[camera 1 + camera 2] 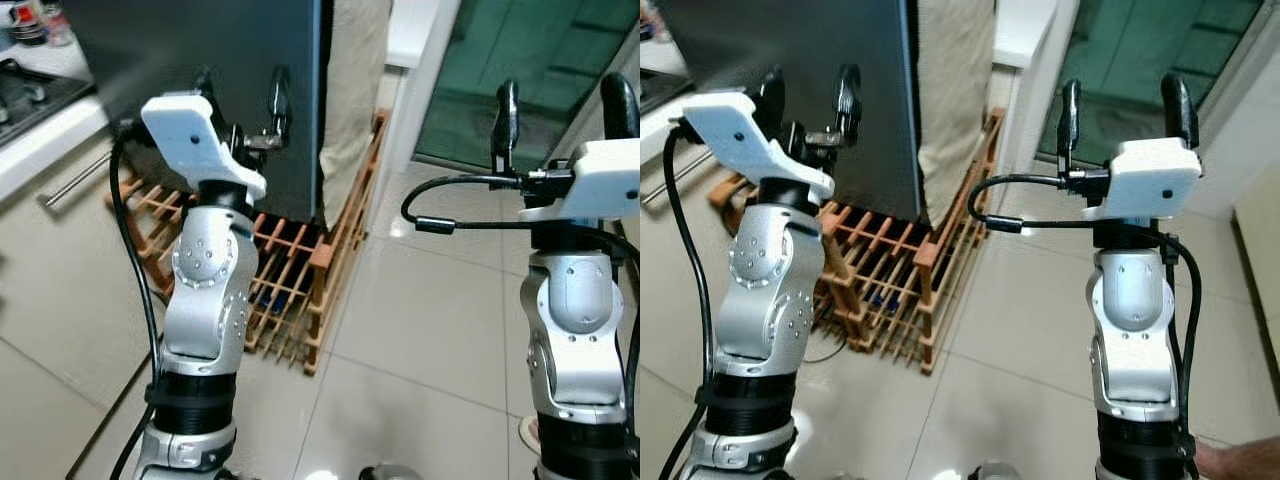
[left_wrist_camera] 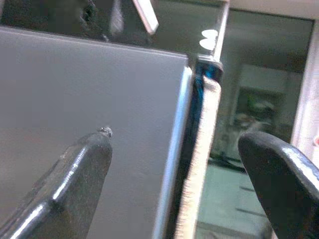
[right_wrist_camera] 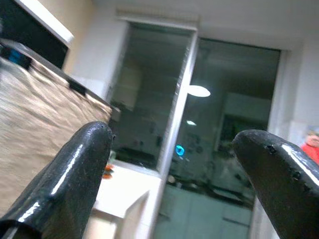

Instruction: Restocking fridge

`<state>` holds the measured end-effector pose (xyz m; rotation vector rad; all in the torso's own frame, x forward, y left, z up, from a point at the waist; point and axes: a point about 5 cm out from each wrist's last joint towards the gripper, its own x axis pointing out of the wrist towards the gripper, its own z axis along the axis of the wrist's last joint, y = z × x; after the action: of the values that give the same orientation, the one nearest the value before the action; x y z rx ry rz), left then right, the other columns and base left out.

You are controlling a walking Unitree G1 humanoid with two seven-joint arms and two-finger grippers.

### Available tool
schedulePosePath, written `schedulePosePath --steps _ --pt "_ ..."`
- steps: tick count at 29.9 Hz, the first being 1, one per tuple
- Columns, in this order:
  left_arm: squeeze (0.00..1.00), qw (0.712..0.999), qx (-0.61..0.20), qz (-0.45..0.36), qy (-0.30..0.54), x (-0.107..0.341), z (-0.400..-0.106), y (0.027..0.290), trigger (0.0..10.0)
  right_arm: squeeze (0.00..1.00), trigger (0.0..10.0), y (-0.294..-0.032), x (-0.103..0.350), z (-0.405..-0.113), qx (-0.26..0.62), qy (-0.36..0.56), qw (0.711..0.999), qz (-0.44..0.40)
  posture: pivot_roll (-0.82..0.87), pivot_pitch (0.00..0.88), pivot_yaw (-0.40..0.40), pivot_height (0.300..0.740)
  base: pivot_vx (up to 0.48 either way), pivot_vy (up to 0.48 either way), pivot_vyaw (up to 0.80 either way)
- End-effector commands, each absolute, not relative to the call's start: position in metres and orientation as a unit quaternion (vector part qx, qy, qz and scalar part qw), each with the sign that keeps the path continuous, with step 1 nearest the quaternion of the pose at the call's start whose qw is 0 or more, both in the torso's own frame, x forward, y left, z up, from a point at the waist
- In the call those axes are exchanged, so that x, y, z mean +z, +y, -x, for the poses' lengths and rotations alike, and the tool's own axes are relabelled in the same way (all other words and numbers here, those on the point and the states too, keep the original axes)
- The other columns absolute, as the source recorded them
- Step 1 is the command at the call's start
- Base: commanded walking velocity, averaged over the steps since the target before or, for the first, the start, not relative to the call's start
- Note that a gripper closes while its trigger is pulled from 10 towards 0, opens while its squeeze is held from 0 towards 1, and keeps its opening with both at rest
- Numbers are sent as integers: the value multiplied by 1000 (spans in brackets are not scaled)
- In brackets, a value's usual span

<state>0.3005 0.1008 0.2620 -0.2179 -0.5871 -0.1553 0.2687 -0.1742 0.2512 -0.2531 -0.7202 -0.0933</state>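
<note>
The left gripper (image 1: 243,98) is hovering raised just in front of the dark fridge (image 1: 220,60), its fingers (image 2: 75,169) spread wide and holding nothing. The right gripper (image 1: 1125,105) is hanging in the air well apart from the fridge (toward the glass door (image 1: 1140,60)), fingers likewise wide apart and empty. A wooden rack (image 1: 285,270) is sitting on the tiled floor (image 1: 420,340) at the fridge's foot.

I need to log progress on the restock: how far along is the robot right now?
Nothing looks done yet. The dark fridge is closed. The left gripper is raised with fingers open in front of the door, near its right edge. The right gripper is raised and open, holding nothing, towards the glass door. Still left: opening the door, picking up items and placing them inside.
</note>
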Motion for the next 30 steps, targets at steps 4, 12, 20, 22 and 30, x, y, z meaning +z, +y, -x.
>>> schedulePosePath --steps 4,12,20,22,30 --pt "0 949 -87 107 -284 263 -300 97 10000 220 10000 -177 247 -270 -46 -333 934 123 -177 71 1 732 450 0 0" --pt "0 950 -78 121 -277 262 -299 100 10000 216 10000 -178 241 -271 -47 -316 940 123 -181 79 1 732 431 71 0" --pt "0 954 -72 115 -269 260 -300 104 10000 220 10000 -180 235 -270 -50 -305 943 124 -181 81 4 732 37 37 0" --pt "0 954 -73 115 -269 260 -300 104 10000 220 10000 -181 233 -270 -50 -302 944 124 -181 80 3 732 0 0 0" --pt "0 966 -156 124 -163 234 -309 82 10000 220 10000 -193 218 -271 -76 -262 957 97 -183 76 13 732 0 0 0"
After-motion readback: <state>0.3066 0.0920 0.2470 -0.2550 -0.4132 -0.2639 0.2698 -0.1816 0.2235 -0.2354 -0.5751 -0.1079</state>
